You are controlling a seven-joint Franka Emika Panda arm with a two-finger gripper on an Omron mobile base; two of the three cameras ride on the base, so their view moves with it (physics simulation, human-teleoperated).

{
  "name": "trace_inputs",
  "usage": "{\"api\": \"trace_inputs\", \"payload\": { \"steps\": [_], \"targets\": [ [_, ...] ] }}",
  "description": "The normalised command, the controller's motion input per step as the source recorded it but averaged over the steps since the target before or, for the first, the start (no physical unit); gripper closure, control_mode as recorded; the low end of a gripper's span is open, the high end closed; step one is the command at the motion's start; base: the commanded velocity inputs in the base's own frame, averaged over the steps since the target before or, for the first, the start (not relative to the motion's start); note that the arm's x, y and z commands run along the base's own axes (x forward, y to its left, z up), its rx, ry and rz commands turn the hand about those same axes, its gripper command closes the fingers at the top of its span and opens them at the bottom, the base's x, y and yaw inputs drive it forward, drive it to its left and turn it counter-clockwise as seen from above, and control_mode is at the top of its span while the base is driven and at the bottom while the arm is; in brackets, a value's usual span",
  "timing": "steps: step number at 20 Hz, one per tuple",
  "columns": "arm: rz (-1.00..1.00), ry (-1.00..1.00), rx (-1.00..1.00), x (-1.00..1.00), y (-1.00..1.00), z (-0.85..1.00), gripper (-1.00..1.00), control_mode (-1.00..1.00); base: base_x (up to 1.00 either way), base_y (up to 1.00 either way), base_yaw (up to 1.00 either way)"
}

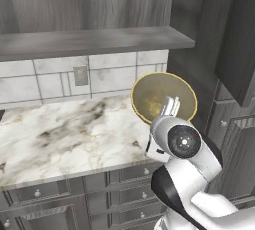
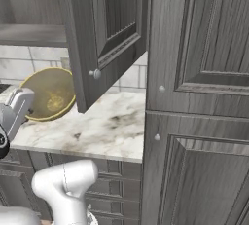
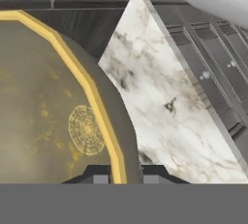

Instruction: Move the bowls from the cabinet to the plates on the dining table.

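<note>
Gripper [image 3: 125, 173] pinched on the rim of the tan bowl [image 1: 158, 97], one fingertip inside the wall and one outside, jaws nearly together with only the thin yellow edge between them. Bowl carried tilted up on edge, hollow facing the base cameras, hanging in the air over the right end of the marble worktop [image 1: 64, 134] and just in front of the tiled backsplash [image 1: 50, 79]. In the right base view, seen beside the open cabinet door [image 2: 104, 34], below the shelf level. Out of the cabinet [image 1: 89, 40], not yet at any plate or dining table.

Looks rigid and glossy, likely ceramic: light enough for a rim pinch, but slick and breakable. Held by one edge, apt to swing or slip if moved sharply; best kept slow, with the grip deep over the rim. Wall thin and curved, so contact is small. Small foot underneath suited to a flat, level set-down on a plate.
</note>
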Motion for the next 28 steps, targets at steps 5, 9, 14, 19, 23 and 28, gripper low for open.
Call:
{"api": "trace_inputs", "payload": {
  "steps": [5, 9, 14, 19, 23, 28],
  "targets": [
    [0.0, 0.0, 0.0, -0.19, 0.0, -0.05, 1.0, -1.0, 0.0, 0.0, 0.0],
    [0.0, 0.0, 0.0, -0.03, 0.0, -0.05, 1.0, -1.0, 0.0, 0.0, 0.0],
    [0.0, 0.0, 0.0, 0.0, 0.0, 0.0, 1.0, 1.0, -0.38, 0.04, 0.01],
    [0.0, 0.0, 0.0, 0.0, 0.0, 0.0, 1.0, 1.0, -0.93, 0.3, 0.04],
    [0.0, 0.0, 0.0, 0.0, 0.0, 0.0, 1.0, 1.0, -1.0, 0.35, 0.02],
    [0.0, 0.0, 0.0, 0.0, 0.0, 0.0, 1.0, 1.0, -0.83, 0.25, 0.06]
  ]
}}
